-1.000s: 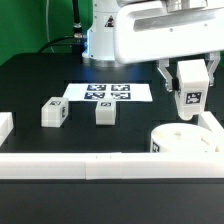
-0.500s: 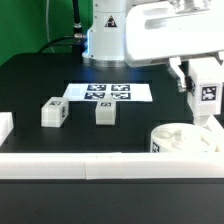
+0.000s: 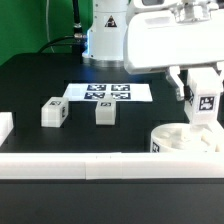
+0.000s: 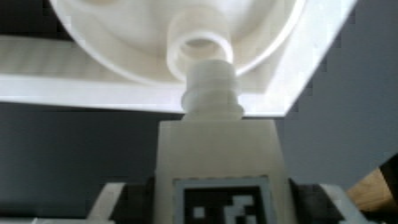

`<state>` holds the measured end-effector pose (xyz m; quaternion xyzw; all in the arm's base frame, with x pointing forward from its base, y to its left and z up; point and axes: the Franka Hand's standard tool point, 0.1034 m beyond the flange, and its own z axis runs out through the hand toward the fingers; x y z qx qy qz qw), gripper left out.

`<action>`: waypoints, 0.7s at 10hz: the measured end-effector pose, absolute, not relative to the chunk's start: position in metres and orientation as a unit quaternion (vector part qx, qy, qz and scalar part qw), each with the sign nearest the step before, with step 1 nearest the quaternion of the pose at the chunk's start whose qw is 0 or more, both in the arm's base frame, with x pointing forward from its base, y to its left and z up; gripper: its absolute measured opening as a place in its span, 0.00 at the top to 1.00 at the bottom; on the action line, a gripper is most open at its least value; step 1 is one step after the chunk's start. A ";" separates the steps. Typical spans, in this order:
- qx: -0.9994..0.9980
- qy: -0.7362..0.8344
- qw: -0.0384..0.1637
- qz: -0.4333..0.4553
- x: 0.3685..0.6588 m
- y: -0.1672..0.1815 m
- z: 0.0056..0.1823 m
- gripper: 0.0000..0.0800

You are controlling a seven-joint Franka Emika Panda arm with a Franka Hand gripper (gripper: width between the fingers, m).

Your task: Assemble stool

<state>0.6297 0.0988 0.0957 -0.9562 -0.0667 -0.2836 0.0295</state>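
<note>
Exterior view: gripper (image 3: 204,88) is closed on one stool leg (image 3: 206,110) and holds it upright, tag facing the camera. It sits at the exterior view's right, directly over the round seat (image 3: 180,136). The leg's lower end is right at the seat's top surface; I can't tell from here whether they touch.

The seat rests on the black counter (image 3: 30,85), tight against the long white bar (image 3: 90,165) along the near edge. There's a tag on its rim.

Two more legs lie loose on the counter:
- first spare leg (image 3: 53,113), toward the exterior view's left, turned at an angle
- second spare leg (image 3: 104,112), well to the right of it, a gap wider than a leg between them

Both lie just in front of the marker board (image 3: 108,92) and well apart from the seat.

Wrist view: the leg (image 4: 222,150) is clamped at its blocky end, with a finger (image 4: 111,200) on each side and the gripper (image 4: 222,200) centred on it. Part of the tag shows between them. The leg's round peg (image 4: 208,88) points at a socket (image 4: 206,45) in the seat (image 4: 125,40) and lines up with the hole. The peg tip is at the socket mouth; I can't tell if it's inserted. The bar (image 4: 71,75) runs past just beside the seat.
</note>
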 end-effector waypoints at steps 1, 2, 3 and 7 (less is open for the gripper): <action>-0.957 -0.067 0.029 -0.282 0.630 0.099 0.092 0.58; -0.957 -0.069 0.029 -0.280 0.631 0.099 0.088 0.58; -0.957 -0.071 0.028 -0.279 0.632 0.098 0.084 0.58; -0.957 -0.073 0.029 -0.280 0.638 0.101 0.080 0.58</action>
